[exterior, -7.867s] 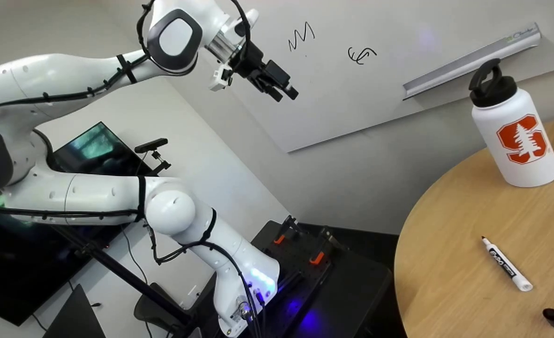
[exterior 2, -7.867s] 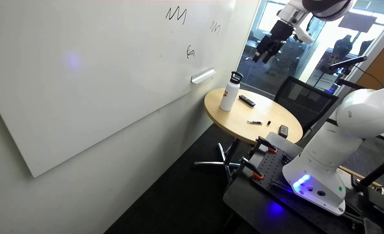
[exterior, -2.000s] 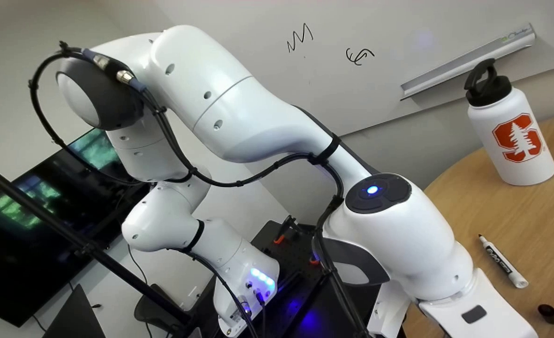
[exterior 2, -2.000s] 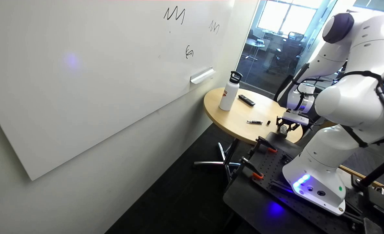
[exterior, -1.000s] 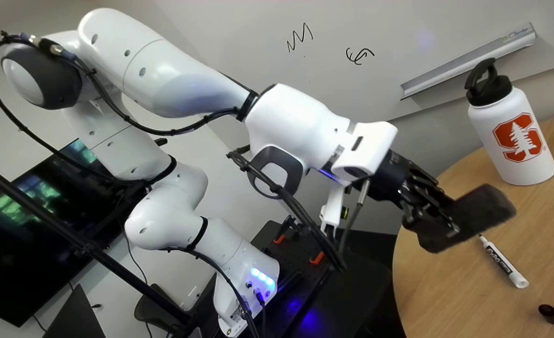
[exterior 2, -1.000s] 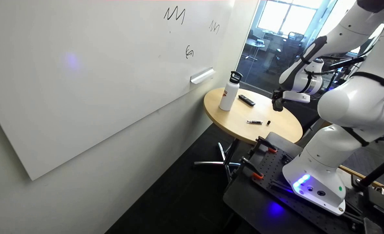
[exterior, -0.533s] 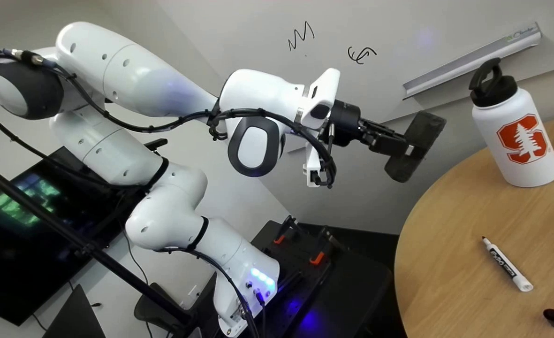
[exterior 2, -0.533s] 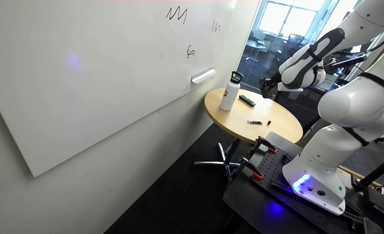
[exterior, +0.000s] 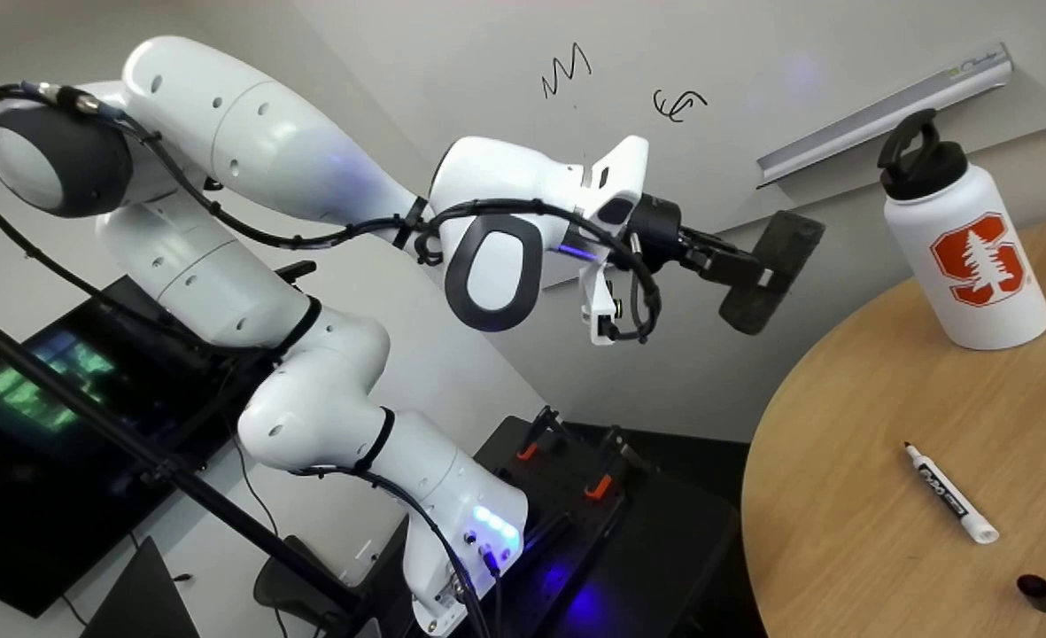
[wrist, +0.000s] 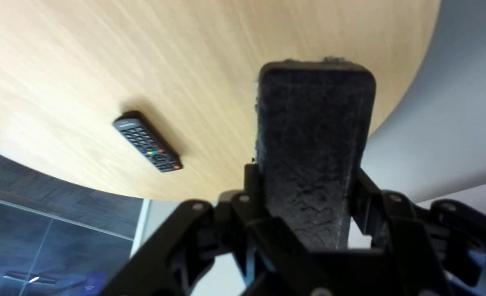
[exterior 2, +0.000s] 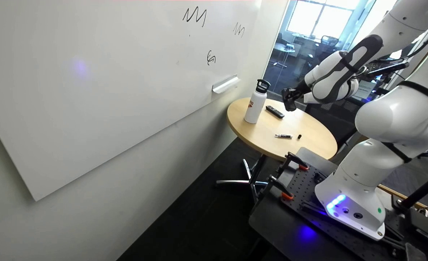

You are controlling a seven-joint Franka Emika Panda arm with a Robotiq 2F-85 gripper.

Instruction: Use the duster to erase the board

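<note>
**Black eraser (wrist: pixel 315 123) held in the gripper (wrist: pixel 305 176), apart from the board (exterior 2: pixel 119 90)**

In an exterior view, the white bottle (exterior: pixel 965 239), with a red S and tree, stands near the wooden table (exterior: pixel 824 496)'s wall-side edge; the marker (exterior: pixel 952 494) reads "EXPO".

In an exterior view, a fainter zigzag (exterior 2: pixel 239 30) shows, and a remote (exterior 2: pixel 274 111) lies near the glass-side edge.

In the wrist view, the fingers (wrist: pixel 252 179) squeeze the eraser's long sides; its face is scuffed, its corners rounded.
</note>
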